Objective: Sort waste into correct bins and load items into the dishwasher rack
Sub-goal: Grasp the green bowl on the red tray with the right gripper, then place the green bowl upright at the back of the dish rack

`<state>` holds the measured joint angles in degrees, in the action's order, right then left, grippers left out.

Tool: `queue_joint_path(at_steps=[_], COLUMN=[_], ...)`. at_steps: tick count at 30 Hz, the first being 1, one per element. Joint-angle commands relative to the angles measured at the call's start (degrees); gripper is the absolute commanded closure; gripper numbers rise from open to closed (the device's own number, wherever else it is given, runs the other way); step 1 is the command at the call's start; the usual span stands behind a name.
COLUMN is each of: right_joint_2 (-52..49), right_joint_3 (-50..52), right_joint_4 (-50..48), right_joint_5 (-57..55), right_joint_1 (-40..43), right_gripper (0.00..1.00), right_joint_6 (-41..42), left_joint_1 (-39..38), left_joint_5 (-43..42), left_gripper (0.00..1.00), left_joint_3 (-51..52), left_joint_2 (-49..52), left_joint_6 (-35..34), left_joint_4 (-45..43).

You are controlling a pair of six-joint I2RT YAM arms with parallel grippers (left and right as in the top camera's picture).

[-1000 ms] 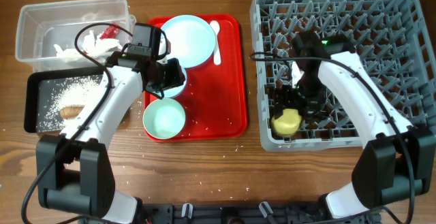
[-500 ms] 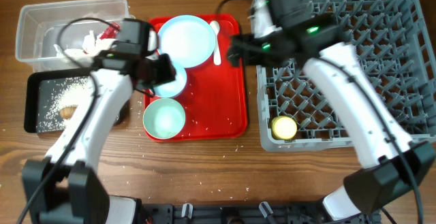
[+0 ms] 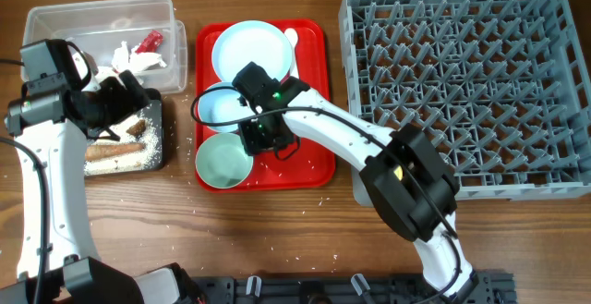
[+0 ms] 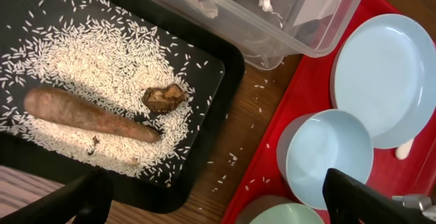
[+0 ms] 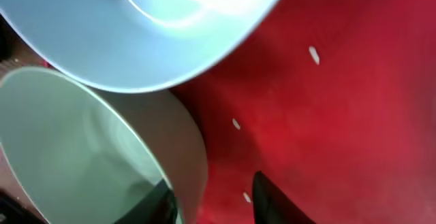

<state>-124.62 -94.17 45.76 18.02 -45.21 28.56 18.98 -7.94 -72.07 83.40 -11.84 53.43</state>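
My right gripper (image 3: 247, 145) (image 5: 214, 193) straddles the rim of the mint bowl (image 3: 220, 163) (image 5: 68, 156) on the red tray: one finger inside, one outside, a gap still beside the wall. The bluish bowl (image 3: 217, 108) (image 4: 327, 156), plate (image 3: 254, 53) and white spoon (image 3: 292, 36) lie on the tray too. My left gripper (image 3: 134, 99) (image 4: 225, 203) hangs wide open and empty by the black bin (image 3: 152, 152) (image 4: 225, 67), which holds rice (image 4: 102, 54), a carrot (image 4: 88, 115) and a dark scrap (image 4: 163, 98). The grey rack (image 3: 462, 64) stands at the right.
The clear bin (image 3: 55, 27) at the back left holds a red wrapper (image 3: 148, 41) and crumpled paper (image 3: 138, 59). The red tray (image 3: 314, 156) lies between the bins and the rack. Loose rice grains dot the tray and the wood.
My right arm left the rack, crossed to the tray and came down over the mint bowl's rim, jaws narrowing. My left arm drew back from the tray to the black bin and opened wide.
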Motion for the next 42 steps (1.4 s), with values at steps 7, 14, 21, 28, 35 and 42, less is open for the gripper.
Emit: queue_joint_path(at_steps=[7,14,21,28,35,42], right_joint_2=[2.4,27.9,28.7,19.1,12.5,1.2], right_joint_3=[0.2,0.1,0.2,0.2,0.2,0.2], right_joint_4=[3.6,16.8,9.7,16.1,-25.2,-41.9], right_joint_5=[-0.2,-32.6,-61.8,-73.6,-74.5,-79.6], right_joint_1=[-0.1,7.1,24.9,26.1,26.1,26.1], right_gripper=[0.96,0.96,0.96,0.96,0.96,0.96], right_joint_6=[-0.1,0.8,-7.0,-8.9,-41.9,-59.6], left_joint_1=[0.2,0.2,0.2,0.2,0.2,0.2], left_joint_5=[0.1,0.1,0.1,0.1,0.1,0.1], left_gripper=[0.0,0.0,0.0,0.0,0.0,0.0], left_joint_3=[-0.7,-0.7,-0.7,-0.7,-0.7,-0.7], left_joint_2=[-0.5,-0.5,-0.5,-0.5,-0.5,-0.5], left_joint_6=[0.7,0.7,0.7,0.7,0.7,0.7], left_joint_4=[0.0,0.0,0.0,0.0,0.0,0.0])
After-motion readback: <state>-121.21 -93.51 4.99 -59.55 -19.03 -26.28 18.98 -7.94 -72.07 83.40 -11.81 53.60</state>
